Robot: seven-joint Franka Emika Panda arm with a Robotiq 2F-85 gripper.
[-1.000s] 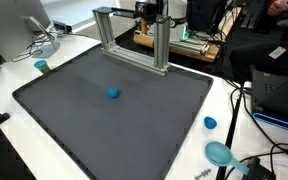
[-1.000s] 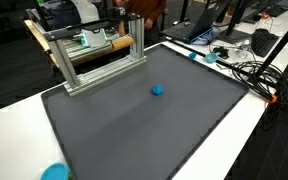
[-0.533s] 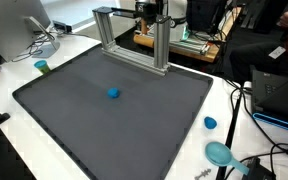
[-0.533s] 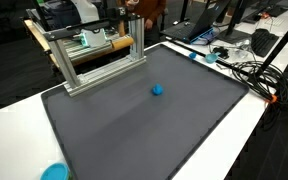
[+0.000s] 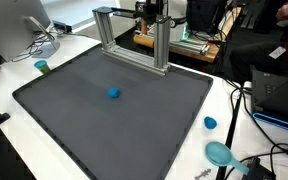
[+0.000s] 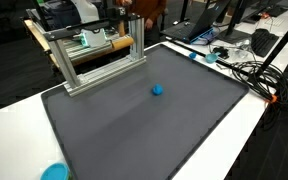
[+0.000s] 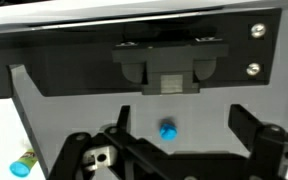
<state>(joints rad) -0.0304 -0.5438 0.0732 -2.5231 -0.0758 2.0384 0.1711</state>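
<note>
While end effector [image 7: 179, 120] gapes | blue lump [image 5: 113, 94] lies on grey mat [image 5: 144, 135]

Mat [image 5: 149, 125] open around blue ball [image 5: 113, 94]; metal frame [image 5: 162, 45] walls one edge, well apart from ball.

Tool [image 7: 181, 118] at bottom of wrist view, jaws spread wide, nothing between fingers [image 7: 246, 122].
</note>
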